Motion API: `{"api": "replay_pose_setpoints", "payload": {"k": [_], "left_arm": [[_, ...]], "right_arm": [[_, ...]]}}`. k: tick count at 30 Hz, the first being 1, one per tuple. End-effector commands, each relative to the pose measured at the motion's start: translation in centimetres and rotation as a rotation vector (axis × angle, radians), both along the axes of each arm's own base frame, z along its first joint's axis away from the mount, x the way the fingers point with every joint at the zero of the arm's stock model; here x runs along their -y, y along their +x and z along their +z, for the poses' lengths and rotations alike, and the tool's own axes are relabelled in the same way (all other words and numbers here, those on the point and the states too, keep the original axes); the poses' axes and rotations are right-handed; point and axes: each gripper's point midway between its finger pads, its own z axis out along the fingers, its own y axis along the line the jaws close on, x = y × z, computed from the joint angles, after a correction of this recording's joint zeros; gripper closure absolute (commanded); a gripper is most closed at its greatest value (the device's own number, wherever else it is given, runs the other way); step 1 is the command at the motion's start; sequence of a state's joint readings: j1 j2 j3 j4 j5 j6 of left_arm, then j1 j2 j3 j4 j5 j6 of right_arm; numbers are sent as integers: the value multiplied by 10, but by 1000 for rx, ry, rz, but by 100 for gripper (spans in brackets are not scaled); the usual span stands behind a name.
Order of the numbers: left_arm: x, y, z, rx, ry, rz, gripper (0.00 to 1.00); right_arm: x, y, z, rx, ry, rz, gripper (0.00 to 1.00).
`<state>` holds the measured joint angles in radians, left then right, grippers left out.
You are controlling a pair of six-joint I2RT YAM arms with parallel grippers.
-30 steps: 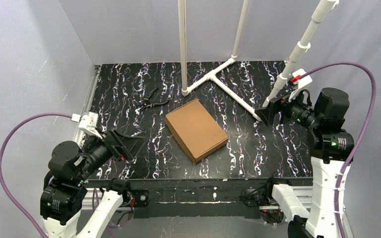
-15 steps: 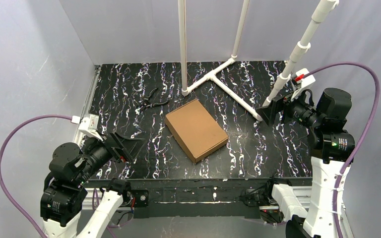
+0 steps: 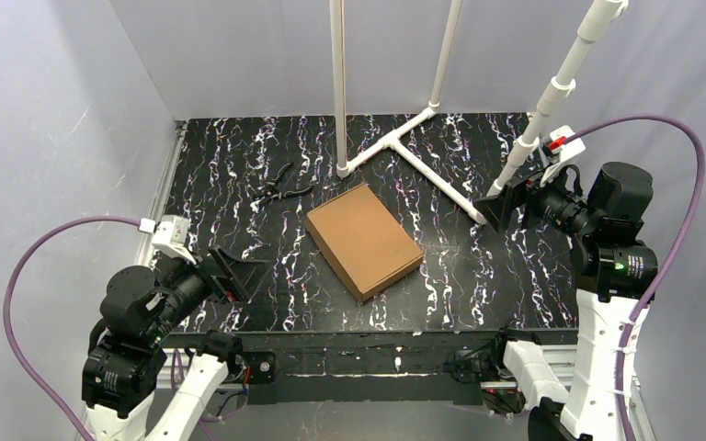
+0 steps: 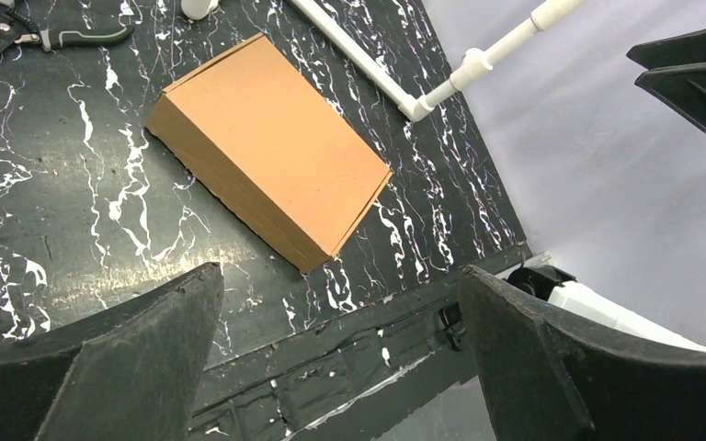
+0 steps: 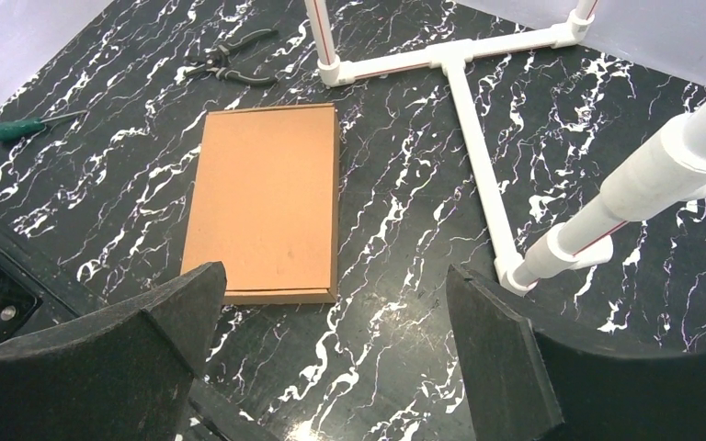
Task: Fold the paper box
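The paper box [image 3: 364, 241] is a closed brown cardboard box lying flat at the middle of the black marbled table, turned at an angle. It also shows in the left wrist view [image 4: 271, 161] and the right wrist view [image 5: 267, 200]. My left gripper [image 3: 256, 273] is open and empty, raised near the table's front left, well to the left of the box. My right gripper [image 3: 489, 209] is open and empty at the right, raised above the table and apart from the box. In both wrist views the jaws stand wide apart with nothing between them.
A white pipe frame [image 3: 406, 147] lies and stands behind the box, with a slanted white pole [image 3: 552, 101] by my right gripper. Black pliers [image 3: 278, 186] lie behind and left of the box. A green screwdriver [image 5: 28, 127] lies at the table's left.
My left arm has drawn back a little toward the front edge. My right gripper has stayed in place. The box has not moved.
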<state>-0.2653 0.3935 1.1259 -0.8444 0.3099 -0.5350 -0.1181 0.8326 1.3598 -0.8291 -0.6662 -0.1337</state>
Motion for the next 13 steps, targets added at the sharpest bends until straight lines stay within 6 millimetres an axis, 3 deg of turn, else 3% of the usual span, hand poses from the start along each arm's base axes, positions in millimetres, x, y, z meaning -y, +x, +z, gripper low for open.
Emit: {"api": "replay_pose_setpoints", "payload": {"k": [1,13], "left_arm": [[-2,0,-4,2,9,11,2],[-4,-5,-3,2,15,9,2]], "right_arm": [[-2,0,18,73,3,15,2],[0,-2,17,81,-4,15,2]]}}
